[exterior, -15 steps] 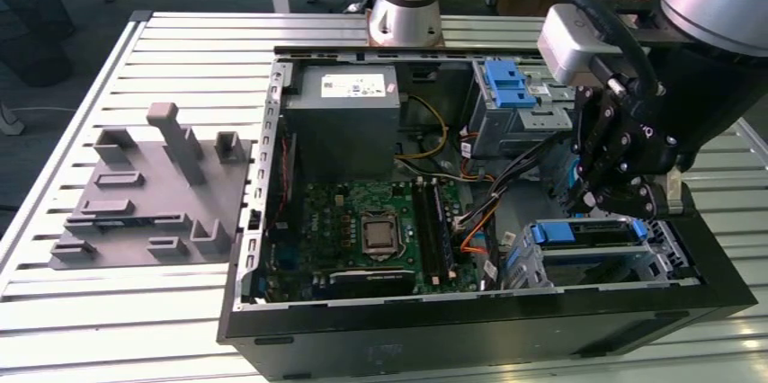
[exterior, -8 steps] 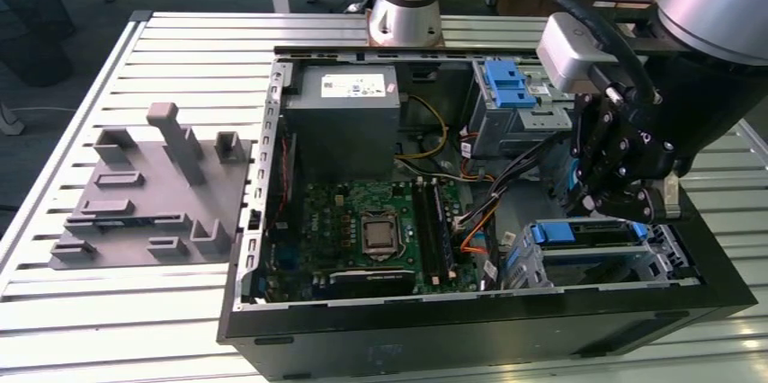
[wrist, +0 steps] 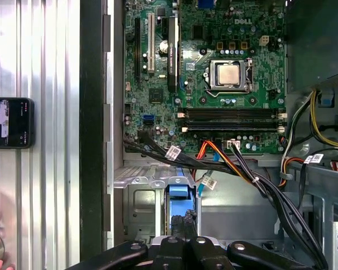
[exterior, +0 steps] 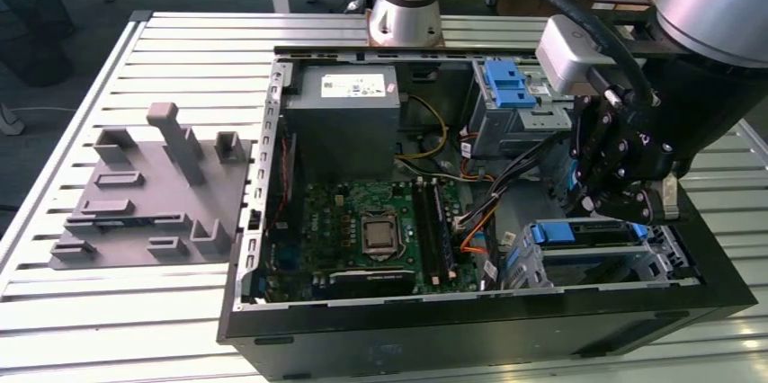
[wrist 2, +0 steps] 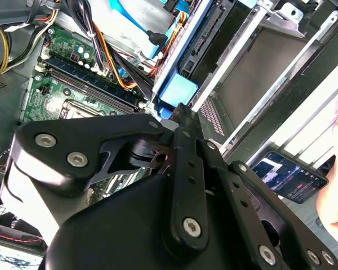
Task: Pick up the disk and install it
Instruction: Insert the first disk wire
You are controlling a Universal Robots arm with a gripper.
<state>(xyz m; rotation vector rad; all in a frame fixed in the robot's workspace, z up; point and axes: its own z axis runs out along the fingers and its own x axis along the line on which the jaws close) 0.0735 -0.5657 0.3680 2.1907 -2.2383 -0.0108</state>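
Hanging over the corner of the open computer case (exterior: pixel 480 334) at the exterior view's right, the gripper (exterior: pixel 642 214) is pointing down at the disk (exterior: pixel 598 232). The disk is sitting on its narrow edge in the lower drive cage (exterior: pixel 624 268), beside the motherboard (exterior: pixel 360 230) and well apart from the upper cage with the blue latch (exterior: pixel 513 86). The relation that is mattering here is a vertical one: the disk is lying directly beneath the gripper, with no sideways offset showing. In the first wrist view the disk (wrist: pixel 179 192) is appearing as a thin blue-ended strip running out from under the gripper (wrist: pixel 183 228), between the sheet-metal walls of the lower drive cage (wrist: pixel 138 205). Its long axis is running across the case, roughly along the exterior view's left-to-right line. Its blue carrier end is pointing toward the motherboard and the bundle of cables (wrist: pixel 231 166) crossing just past it. In the second wrist view the disk (wrist 2: pixel 179 91) is showing that same blue end just beyond the gripper (wrist 2: pixel 180 112). The gripper is not clamping the disk, but whether it is resting against it, I am not able to tell. Judging by how low the disk is lying between the walls, it is looking largely in its slot, though whether it is fully seated is not showing.
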